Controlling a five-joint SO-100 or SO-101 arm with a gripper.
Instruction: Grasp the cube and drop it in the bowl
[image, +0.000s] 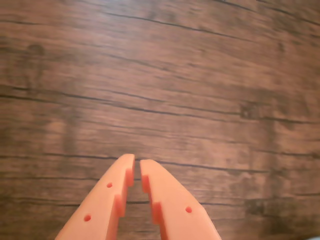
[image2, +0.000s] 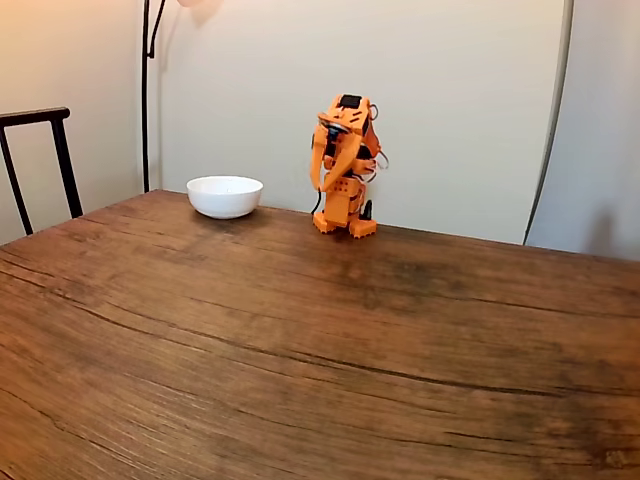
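Bowl (image2: 225, 196) left of arm (image2: 343, 165) on table (image2: 300, 340)

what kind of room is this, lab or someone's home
Most likely a home, perhaps a dining area: a large wooden table, a dark chair at its left end, a floor lamp's pole against a plain wall, and a white bowl beside the small orange arm.

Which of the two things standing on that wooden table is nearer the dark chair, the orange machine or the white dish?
The plain white round bowl; it sits left of the folded orange arm, toward the dark chair.
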